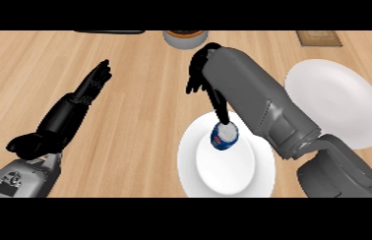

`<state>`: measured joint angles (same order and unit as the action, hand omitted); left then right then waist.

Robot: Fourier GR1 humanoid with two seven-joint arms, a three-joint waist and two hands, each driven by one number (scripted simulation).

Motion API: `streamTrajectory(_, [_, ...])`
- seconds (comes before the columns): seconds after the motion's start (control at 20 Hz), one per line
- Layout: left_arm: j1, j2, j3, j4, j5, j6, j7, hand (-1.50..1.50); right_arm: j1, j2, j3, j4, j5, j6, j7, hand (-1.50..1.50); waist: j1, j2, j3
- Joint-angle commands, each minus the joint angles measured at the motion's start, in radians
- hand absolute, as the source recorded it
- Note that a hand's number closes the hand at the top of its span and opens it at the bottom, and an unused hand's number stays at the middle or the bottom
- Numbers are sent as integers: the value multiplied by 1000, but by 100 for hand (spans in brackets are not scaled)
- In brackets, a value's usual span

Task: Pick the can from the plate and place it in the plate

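A blue can (224, 136) with a pale top stands a little tilted on the near white plate (218, 177), close to its far rim. My right hand (204, 75) hangs over the can on that plate. Its fingers (220, 110) point straight down, and one fingertip touches the can's top without curling round it. The grey right forearm crosses the plate's right side and hides part of it. A second white plate (330, 94) lies to the right, with nothing on it. My left hand (96, 80) rests open at the left, fingers straight and pointing away.
A round grey pot (185, 38) with a brown inside stands at the far edge, just beyond my right hand. A dark flat thing (109, 32) shows at the far left and a brown framed board (318, 37) at the far right. Wooden counter lies between the two arms.
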<state>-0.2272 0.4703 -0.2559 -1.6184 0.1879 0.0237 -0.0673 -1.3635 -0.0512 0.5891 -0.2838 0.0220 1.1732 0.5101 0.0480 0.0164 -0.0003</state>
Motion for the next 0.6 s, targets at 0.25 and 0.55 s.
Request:
streamTrajectory(0.25, [2, 17, 51, -57, 16, -34, 64, 0, 105, 24, 72, -34, 116, 72, -88, -150, -13, -5, 1])
streamTrajectory(0.55, [1, -35, 39, -6, -38, -16, 32, 0, 180, 50, 104, -41, 158, 70, -111, -150, -20, -6, 0])
